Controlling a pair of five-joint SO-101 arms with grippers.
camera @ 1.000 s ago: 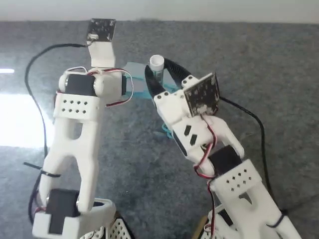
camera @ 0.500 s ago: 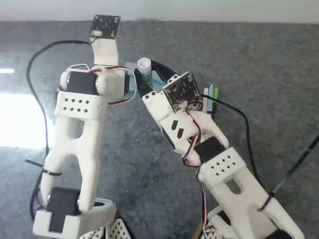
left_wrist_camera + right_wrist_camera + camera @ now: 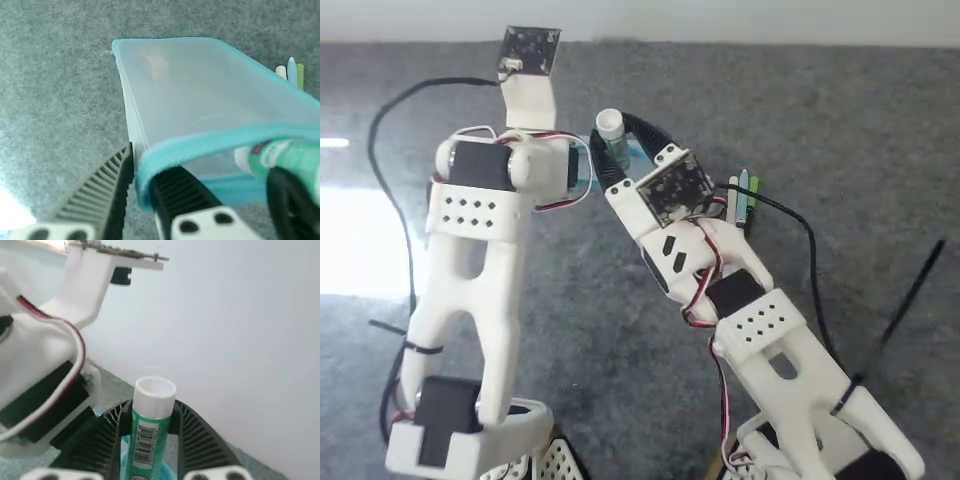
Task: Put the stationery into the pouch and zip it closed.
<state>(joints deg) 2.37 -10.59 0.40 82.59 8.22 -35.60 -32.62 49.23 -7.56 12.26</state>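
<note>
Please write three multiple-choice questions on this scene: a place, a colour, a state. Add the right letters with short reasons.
1. The glue stick is: A. in the right gripper B. on the table C. in a cup
2. The pouch zipper edge is: A. red B. teal C. black
3. The left gripper is: A. open B. shut on the pouch edge C. holding a pen
Answers: 1A, its fingers clamp the stick; 2B, a teal band rims the opening; 3B, its fingers pinch the edge.

Grey speckled tabletop (image 3: 880, 120); white wall (image 3: 740, 18) along far edge.
</note>
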